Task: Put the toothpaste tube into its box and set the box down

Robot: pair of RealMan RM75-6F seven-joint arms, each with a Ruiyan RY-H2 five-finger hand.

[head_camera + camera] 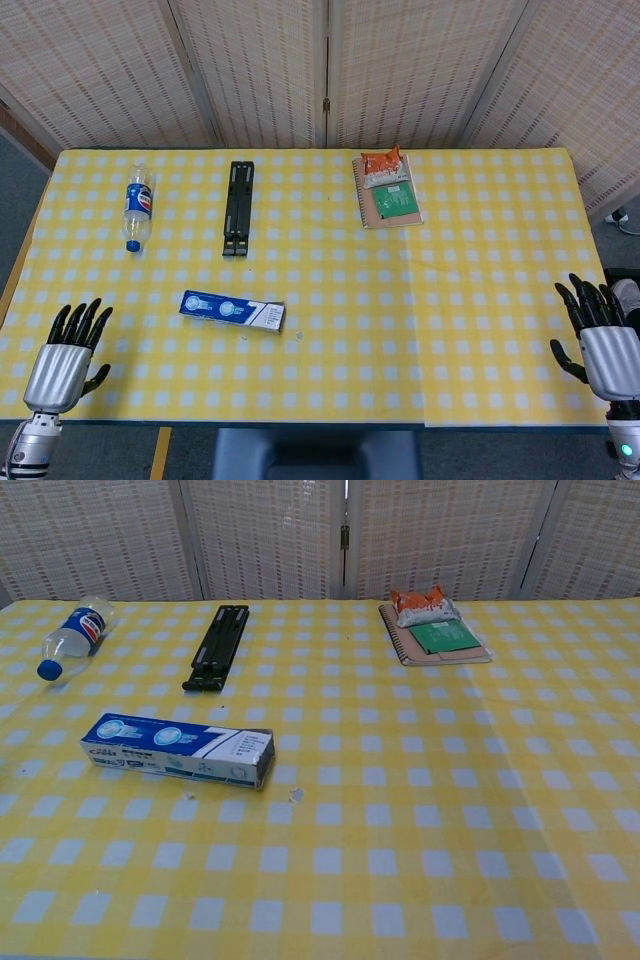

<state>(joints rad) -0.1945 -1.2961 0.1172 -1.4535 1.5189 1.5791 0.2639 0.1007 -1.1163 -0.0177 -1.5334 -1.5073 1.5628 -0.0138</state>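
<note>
We find the toothpaste box (232, 311) lying flat on its long side on the surface (400, 330), ahead of and inboard from the left robot hand (62, 360), well apart from it and untouched. In the chest view the box (178, 751) appears closed at its near end; no toothpaste tube is visible anywhere outside it, so we judge the tube is already inside, though the contents themselves cannot be seen. The box is set down and free of any grip, which we take to mean the task is complete or very nearly so.

The left robot hand sits at the near left edge, fingers extended and spread, holding nothing. The right robot hand (605, 345) sits at the near right edge, far from the box, likewise spread and empty. Neither shows in the chest view.

Farther out from the left robot hand lie a plastic bottle (137, 205) and a black folding stand (238, 207). A notebook (388, 198) carrying a snack packet (383, 165) lies toward the far centre. Two small scraps (296, 795) rest just beside the box.
</note>
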